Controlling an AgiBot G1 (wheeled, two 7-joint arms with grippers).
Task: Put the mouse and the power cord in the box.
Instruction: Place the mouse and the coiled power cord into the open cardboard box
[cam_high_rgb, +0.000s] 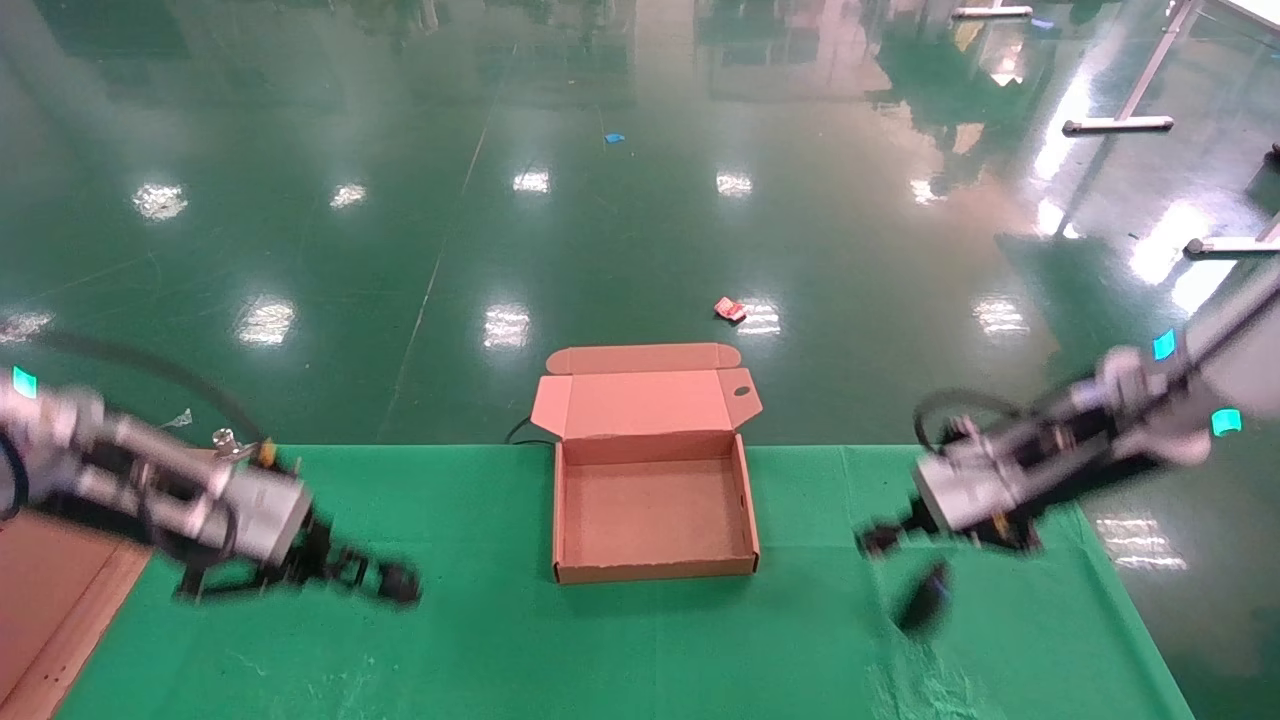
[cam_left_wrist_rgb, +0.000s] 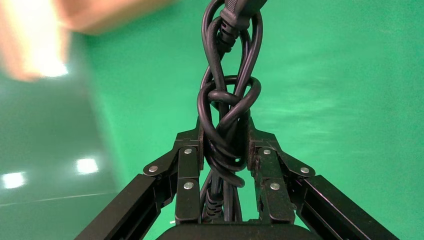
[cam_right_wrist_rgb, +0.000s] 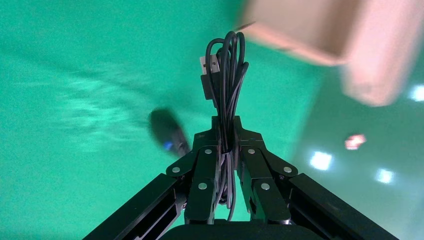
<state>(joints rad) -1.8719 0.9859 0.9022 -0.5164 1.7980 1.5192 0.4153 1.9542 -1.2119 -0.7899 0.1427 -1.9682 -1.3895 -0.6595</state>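
The box (cam_high_rgb: 650, 505) lies open in the middle of the green table, its lid (cam_high_rgb: 640, 400) folded back and nothing inside. To its left, above the cloth, my left gripper (cam_high_rgb: 335, 565) is shut on the power cord (cam_high_rgb: 395, 583). In the left wrist view the twisted thick cord (cam_left_wrist_rgb: 227, 95) is pinched by that gripper (cam_left_wrist_rgb: 224, 137). To the right of the box my right gripper (cam_high_rgb: 888, 535) is shut on the mouse's bundled thin wire (cam_right_wrist_rgb: 227, 70). The mouse (cam_high_rgb: 925, 597) dangles below it over the cloth and appears as a dark oval (cam_right_wrist_rgb: 167, 131) in the right wrist view.
A brown board (cam_high_rgb: 45, 600) lies at the table's left edge. The green cloth (cam_high_rgb: 480, 650) ends just behind the box, with shiny green floor beyond. A red scrap (cam_high_rgb: 729, 309) lies on the floor and a dark cable (cam_high_rgb: 520, 432) peeks out behind the box's left corner.
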